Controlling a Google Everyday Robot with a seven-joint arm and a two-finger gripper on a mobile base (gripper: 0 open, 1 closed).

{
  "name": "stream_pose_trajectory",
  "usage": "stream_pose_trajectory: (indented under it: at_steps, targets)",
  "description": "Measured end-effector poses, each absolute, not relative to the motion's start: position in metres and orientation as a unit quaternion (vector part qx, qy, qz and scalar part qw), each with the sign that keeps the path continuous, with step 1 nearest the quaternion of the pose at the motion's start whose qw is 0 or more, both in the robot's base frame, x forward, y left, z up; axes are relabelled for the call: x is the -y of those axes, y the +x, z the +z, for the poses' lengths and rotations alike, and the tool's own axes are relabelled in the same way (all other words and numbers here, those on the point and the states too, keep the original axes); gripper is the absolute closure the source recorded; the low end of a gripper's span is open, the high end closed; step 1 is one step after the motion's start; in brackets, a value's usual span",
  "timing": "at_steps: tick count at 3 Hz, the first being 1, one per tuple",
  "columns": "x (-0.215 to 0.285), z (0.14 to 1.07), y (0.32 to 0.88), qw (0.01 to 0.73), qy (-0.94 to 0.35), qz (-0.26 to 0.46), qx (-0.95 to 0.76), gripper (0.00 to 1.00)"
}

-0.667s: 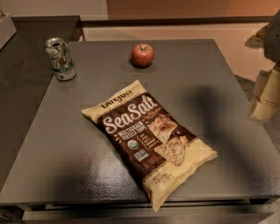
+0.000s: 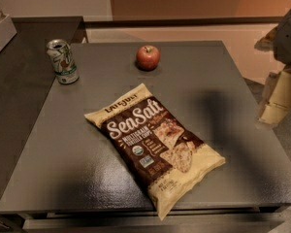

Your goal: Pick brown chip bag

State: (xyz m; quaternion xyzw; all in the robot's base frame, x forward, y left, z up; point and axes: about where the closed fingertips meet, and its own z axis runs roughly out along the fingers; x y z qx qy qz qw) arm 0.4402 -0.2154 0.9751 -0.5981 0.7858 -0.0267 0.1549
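The brown chip bag [image 2: 155, 142] lies flat on the dark grey table [image 2: 87, 178], near the front middle. It is turned diagonally, with its cream-yellow edges and white "Sea Salt" lettering facing up. My gripper [image 2: 277, 97] is at the right edge of the view, cream-coloured and hanging past the table's right side. It is well to the right of the bag, apart from it, and holds nothing that I can see. My arm is partly cut off by the frame.
A red apple [image 2: 148, 57] sits at the back middle of the table. A green-and-white drink can [image 2: 62, 61] stands upright at the back left. A second dark counter [image 2: 19, 81] adjoins on the left. The floor lies beyond the table's right edge.
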Motion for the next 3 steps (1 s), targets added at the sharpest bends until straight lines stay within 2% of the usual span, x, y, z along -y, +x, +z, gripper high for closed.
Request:
stream_pose_trajectory:
  at_steps: [1,2,3]
  targets:
    - [0.185,0.960,0.445,0.138,-0.573,0.004,-0.808,0.00]
    - [0.124,0.931,0.459,0.118,-0.529,0.041,-0.840,0.00]
    - [0.106,0.923,0.463,0.113,-0.518,0.049,-0.847,0.00]
